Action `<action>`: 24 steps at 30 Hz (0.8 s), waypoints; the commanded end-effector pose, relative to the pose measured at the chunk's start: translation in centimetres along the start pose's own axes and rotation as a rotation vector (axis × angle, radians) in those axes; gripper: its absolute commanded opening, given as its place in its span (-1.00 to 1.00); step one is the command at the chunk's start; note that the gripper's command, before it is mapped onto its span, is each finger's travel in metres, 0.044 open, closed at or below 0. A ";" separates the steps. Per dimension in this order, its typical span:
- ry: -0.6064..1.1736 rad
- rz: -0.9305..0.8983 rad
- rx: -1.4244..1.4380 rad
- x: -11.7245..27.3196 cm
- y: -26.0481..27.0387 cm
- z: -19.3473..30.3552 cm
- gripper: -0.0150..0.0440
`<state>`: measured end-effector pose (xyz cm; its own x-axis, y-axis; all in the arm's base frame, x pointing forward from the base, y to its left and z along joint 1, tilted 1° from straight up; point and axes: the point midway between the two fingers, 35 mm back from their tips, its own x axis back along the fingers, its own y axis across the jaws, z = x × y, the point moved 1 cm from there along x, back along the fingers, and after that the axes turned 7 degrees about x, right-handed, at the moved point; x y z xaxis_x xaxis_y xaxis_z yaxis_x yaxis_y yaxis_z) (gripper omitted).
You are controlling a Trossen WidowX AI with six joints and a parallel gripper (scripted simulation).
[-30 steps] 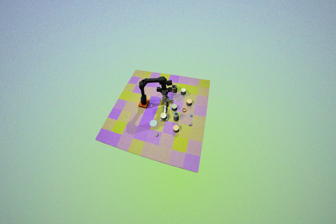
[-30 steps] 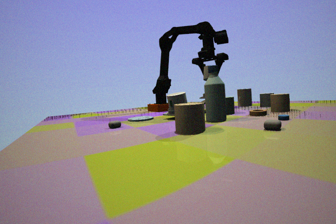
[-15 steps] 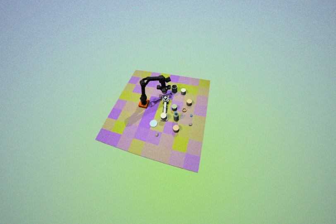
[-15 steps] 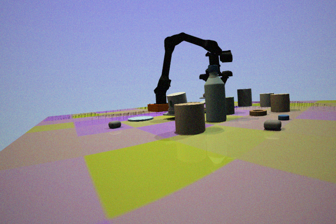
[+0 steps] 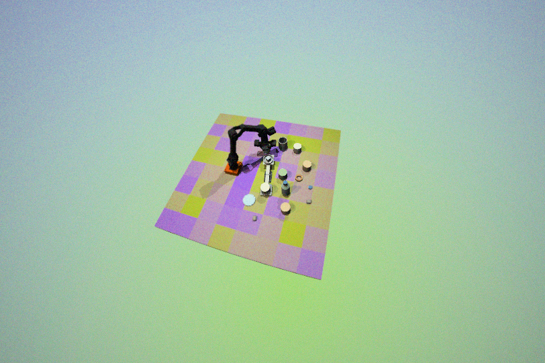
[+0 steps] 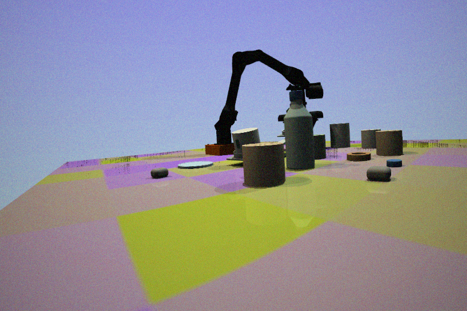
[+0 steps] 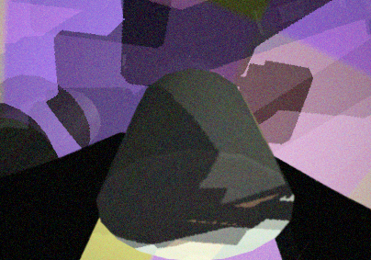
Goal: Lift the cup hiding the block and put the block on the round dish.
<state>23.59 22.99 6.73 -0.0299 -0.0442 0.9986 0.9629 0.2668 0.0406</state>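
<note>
My gripper (image 5: 267, 151) (image 7: 192, 149) is shut on a grey cup (image 7: 193, 164), which fills the middle of the wrist view. It hangs low beside the far end of the balance (image 5: 267, 174). Whether the cup touches the table is hidden; the bottle covers it in the exterior view. The block (image 5: 268, 158) lies uncovered on the balance's far pan. The other cup (image 5: 264, 188) (image 6: 245, 137), pale-topped, stands on the near pan and leans with it. The pale blue round dish (image 5: 248, 200) (image 6: 195, 164) lies beside that near end with nothing on it.
A bottle (image 5: 285, 189) (image 6: 299, 141) and a green-topped cylinder (image 5: 282, 174) (image 6: 319, 147) stand beside the beam. A dark open cylinder (image 5: 282, 144) (image 6: 339, 135) stands close to the gripper. A tan cylinder (image 5: 285, 208) (image 6: 263, 165) stands near the bottle. A grey piece (image 5: 254, 218) (image 6: 159, 173) lies near the dish.
</note>
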 end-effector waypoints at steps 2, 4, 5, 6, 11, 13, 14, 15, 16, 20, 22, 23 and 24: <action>-0.004 0.005 -0.006 -0.9 -0.1 0.0 -0.49; -0.004 0.005 -0.006 -1.0 -0.1 0.0 -0.49; -0.004 0.005 -0.006 -1.0 -0.1 0.0 -0.49; -0.004 0.005 -0.006 -1.1 -0.1 0.0 -0.49; -0.004 0.005 -0.006 -1.9 -0.1 0.0 -0.49; -0.004 0.005 -0.006 -2.2 -0.1 0.0 -0.49; -0.004 0.005 -0.006 -2.4 -0.1 0.0 -0.49; -0.004 0.005 -0.006 -2.6 -0.1 0.0 -0.49; -0.004 0.005 -0.006 -2.7 -0.1 0.0 -0.49; -0.001 0.002 0.000 -2.2 -0.1 0.0 -0.22; -0.001 0.002 0.000 -2.2 -0.1 0.0 -0.05; -0.001 0.002 0.000 -2.2 -0.1 0.0 0.04; -0.001 0.002 0.000 -2.2 -0.1 0.0 0.13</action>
<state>23.58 23.03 4.46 -0.0276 -0.0421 0.9987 0.9630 0.2668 0.0378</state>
